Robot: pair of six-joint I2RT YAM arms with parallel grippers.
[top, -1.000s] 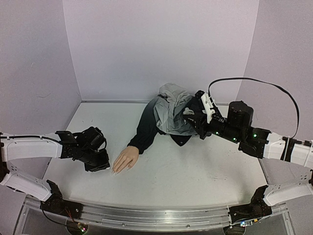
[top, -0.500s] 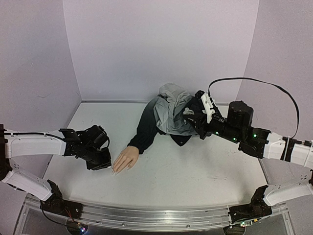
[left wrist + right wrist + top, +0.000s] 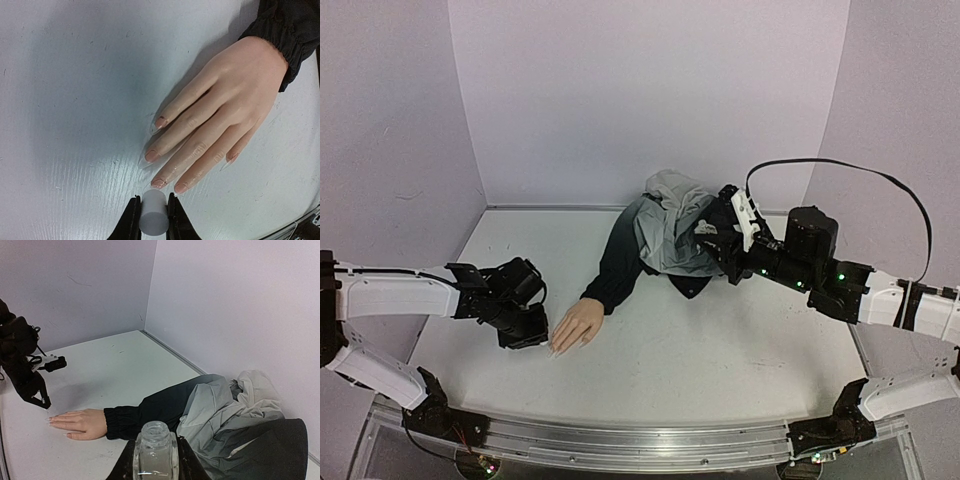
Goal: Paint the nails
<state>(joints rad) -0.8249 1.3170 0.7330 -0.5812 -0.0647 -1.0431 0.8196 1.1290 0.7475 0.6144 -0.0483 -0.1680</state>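
The table is white, and the hand lies palm down on it near its front left part. Behind and to the right of the hand is a heap of grey and black jacket, whose dark sleeve runs down to the hand's wrist. The right gripper hangs over the jacket, well apart from the hand, with its jaws closed on a clear glass bottle that is upright and open at the neck. The left gripper sits low, just left of the hand's fingertips, and pinches a small white cap at a narrow spread. The nails are pale and glossy and point toward that cap. The cap's end is just beside the two middle fingertips, though contact cannot be told.
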